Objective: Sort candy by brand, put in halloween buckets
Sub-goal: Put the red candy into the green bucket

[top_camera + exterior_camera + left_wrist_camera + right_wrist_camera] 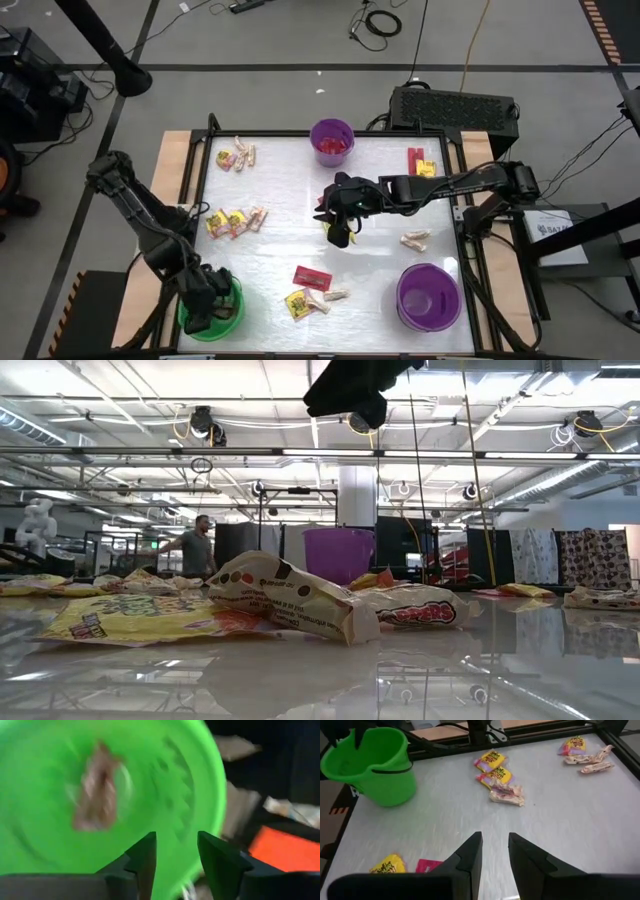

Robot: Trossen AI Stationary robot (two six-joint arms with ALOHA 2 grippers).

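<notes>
A: Largest first?
B: Worktop (290,250), white, framed in black. Then three pails: green pail (228,312) at the near left corner, one purple pail (430,297) at the near right, the other purple pail (332,140) at the far edge with red packets inside.

A: Arms?
B: Left claw (205,305) sits over the green pail, fingers (145,857) spread, nothing between them. Right claw (338,232) hangs above mid-worktop; fingers (470,855) a little apart with only bare worktop showing in the gap.

A: Sweets?
B: Yellow packets (225,223) and tan twists (257,218) left of centre, a red packet (312,277) near the front, more tan twists (415,240) on the right, a red and yellow pair (418,162) at the far right.

A: What does one view add?
B: Left wrist view shows a brownish piece (95,790) in the green pail, badly blurred; overhead the arm partly covers it. Low view shows a person (197,546) in the room behind.

A: Hard to read?
B: In the low view the right arm is cut off at the top.
</notes>
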